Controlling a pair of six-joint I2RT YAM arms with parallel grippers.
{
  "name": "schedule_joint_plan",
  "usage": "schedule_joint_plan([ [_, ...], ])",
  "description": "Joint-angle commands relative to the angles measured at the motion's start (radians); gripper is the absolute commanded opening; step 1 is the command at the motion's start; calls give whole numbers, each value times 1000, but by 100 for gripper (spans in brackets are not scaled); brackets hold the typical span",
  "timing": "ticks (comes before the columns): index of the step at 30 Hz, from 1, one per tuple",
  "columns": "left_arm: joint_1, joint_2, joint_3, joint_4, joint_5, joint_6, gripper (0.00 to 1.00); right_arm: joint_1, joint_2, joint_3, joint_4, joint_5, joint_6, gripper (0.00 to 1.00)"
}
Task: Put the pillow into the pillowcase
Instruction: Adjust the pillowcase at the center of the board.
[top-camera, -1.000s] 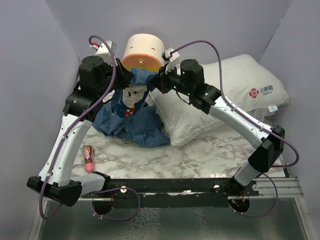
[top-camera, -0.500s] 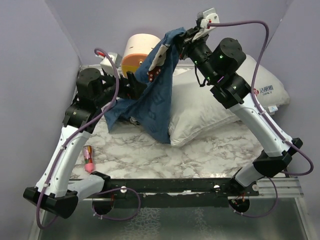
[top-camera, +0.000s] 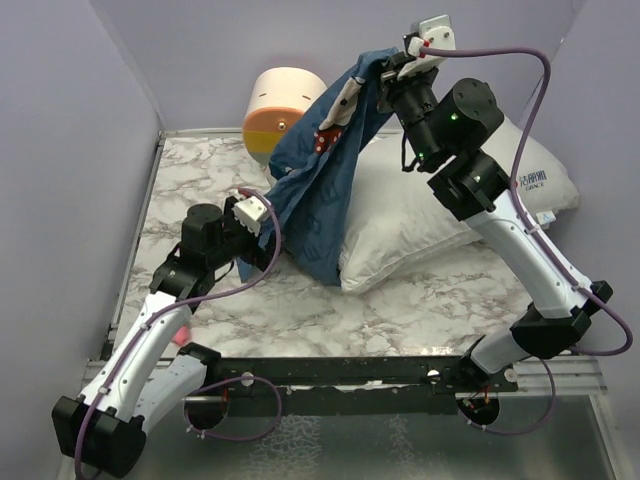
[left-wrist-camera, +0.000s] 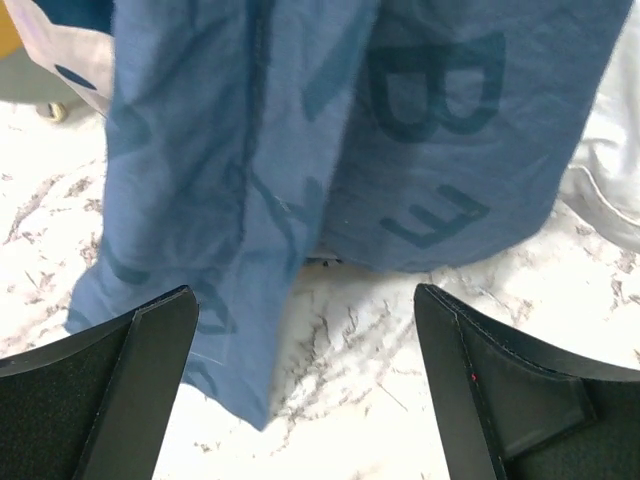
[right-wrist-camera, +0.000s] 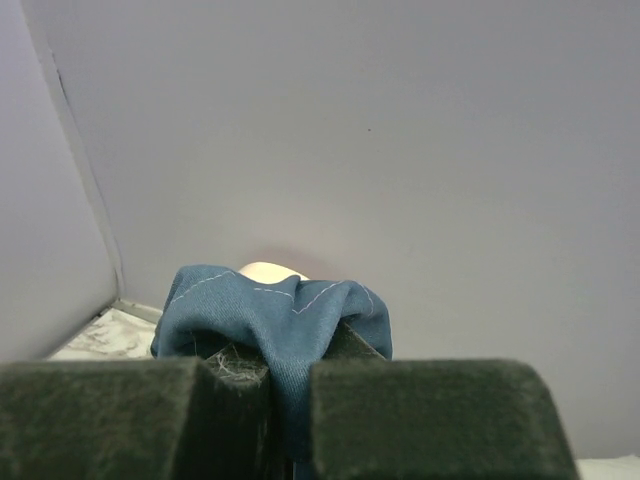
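Pillowcase (top-camera: 318, 195) hangs, hiding pillow (top-camera: 400, 225) end; right jaws pinch its top, left jaws spread.

Left pincer (left-wrist-camera: 305, 385) agape, right pincer (right-wrist-camera: 290, 410) clamped

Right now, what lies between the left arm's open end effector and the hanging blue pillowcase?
Only bare marble tabletop, seen in the left wrist view; the pillowcase hangs just ahead of the left end effector.

Pillowcase (top-camera: 315, 200) hangs at pillow's (top-camera: 400, 225) L end, cylinder (top-camera: 280, 100) behind, on table (top-camera: 200, 170).
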Motion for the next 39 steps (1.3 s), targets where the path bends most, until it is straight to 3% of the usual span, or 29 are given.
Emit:
schedule_joint_plan([
  [1, -3, 45, -84, 188, -93, 11, 92, -8, -55, -13, 41, 33, 3, 1],
  [5, -3, 147, -118, 341, -230, -38, 85, -8, -52, -11, 17, 21, 24, 1],
  [9, -3, 272, -35, 379, -151, -111, 72, -8, -53, -16, 10, 22, 35, 1],
  [13, -4, 319, -59, 467, -52, -212, 73, -9, -62, -30, 5, 28, 36, 1],
  [18, -5, 338, -92, 502, -81, -244, 71, -10, -72, -45, 2, 28, 37, 1],
  [24, -3, 388, -85, 485, -65, -250, 39, -11, -62, -42, 4, 19, 40, 1],
  [29, -3, 370, -118, 494, -66, -284, 0, -11, -63, -40, -6, 14, 40, 1],
  [39, 14, 150, -47, 331, -138, -255, 0, -13, -75, -38, -19, -69, 26, 1],
])
